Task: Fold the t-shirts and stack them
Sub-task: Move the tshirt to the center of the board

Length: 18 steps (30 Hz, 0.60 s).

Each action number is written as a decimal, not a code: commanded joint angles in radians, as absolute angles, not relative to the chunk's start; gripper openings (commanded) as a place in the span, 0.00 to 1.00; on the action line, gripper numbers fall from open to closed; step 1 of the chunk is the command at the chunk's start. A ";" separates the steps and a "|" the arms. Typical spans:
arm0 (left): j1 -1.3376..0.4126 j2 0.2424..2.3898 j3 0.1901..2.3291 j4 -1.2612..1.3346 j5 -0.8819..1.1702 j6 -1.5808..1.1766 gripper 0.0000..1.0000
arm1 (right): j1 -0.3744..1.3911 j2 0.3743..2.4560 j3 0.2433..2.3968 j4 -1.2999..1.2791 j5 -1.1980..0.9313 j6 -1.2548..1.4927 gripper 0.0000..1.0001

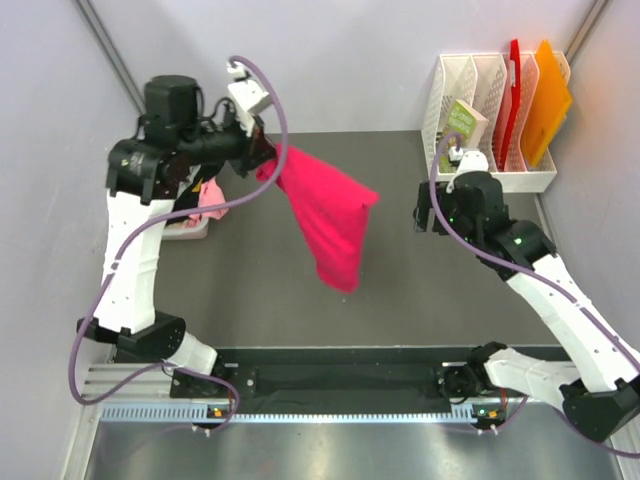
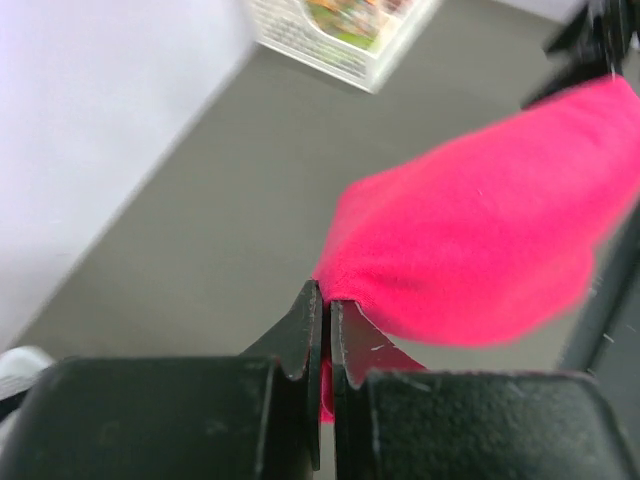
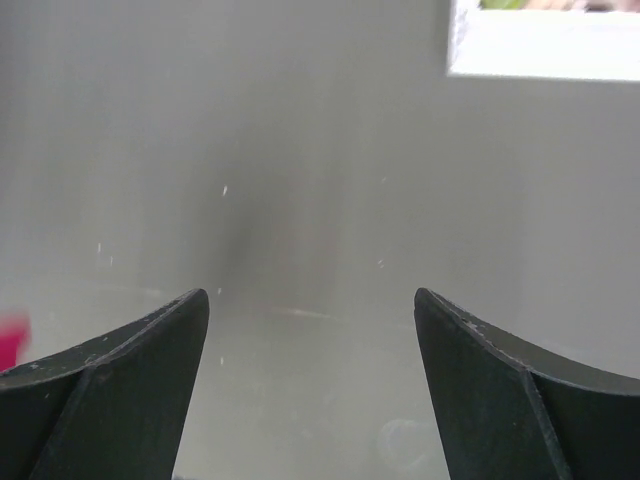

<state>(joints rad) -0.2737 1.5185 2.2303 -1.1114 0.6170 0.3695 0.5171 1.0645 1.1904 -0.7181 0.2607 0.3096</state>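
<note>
Fingers of the left claw (image 2: 325, 298) are clamped together on a bunched edge of the crimson t-shirt (image 1: 327, 217). A little red cloth shows below and between the two black tips. From that pinch the shirt spreads away as one broad fold, blurred in the left wrist view. Seen from above, the claw holds it up over the dark table (image 1: 250, 300), and the cloth drapes down and to the right toward the middle. Whether its lowest corner touches the table cannot be told.

The right claw (image 3: 312, 305) is spread wide with nothing between its fingers, and only bare grey table shows beneath. It hangs near the shirt's right edge but apart from it.

A light pink t-shirt (image 1: 211, 204) lies on a small pile by the left arm, mostly hidden by the arm. At the far right corner stands a white rack (image 1: 478, 92) holding a red folder (image 1: 513, 88), an orange folder (image 1: 546, 100) and a green-covered booklet (image 1: 463, 121).
</note>
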 commanded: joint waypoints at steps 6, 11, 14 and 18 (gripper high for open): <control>-0.374 1.517 1.923 -1.069 0.635 0.359 0.00 | 0.529 0.997 1.177 -0.641 0.403 0.337 0.82; -0.413 1.558 1.911 -1.065 0.623 0.344 0.00 | 0.529 1.000 1.178 -0.641 0.408 0.344 0.81; -0.431 1.597 1.986 -1.068 0.623 0.330 0.00 | 0.529 1.003 1.177 -0.638 0.411 0.345 0.80; -0.478 1.641 2.077 -1.127 0.635 0.348 0.00 | 0.531 1.000 1.175 -0.637 0.413 0.348 0.79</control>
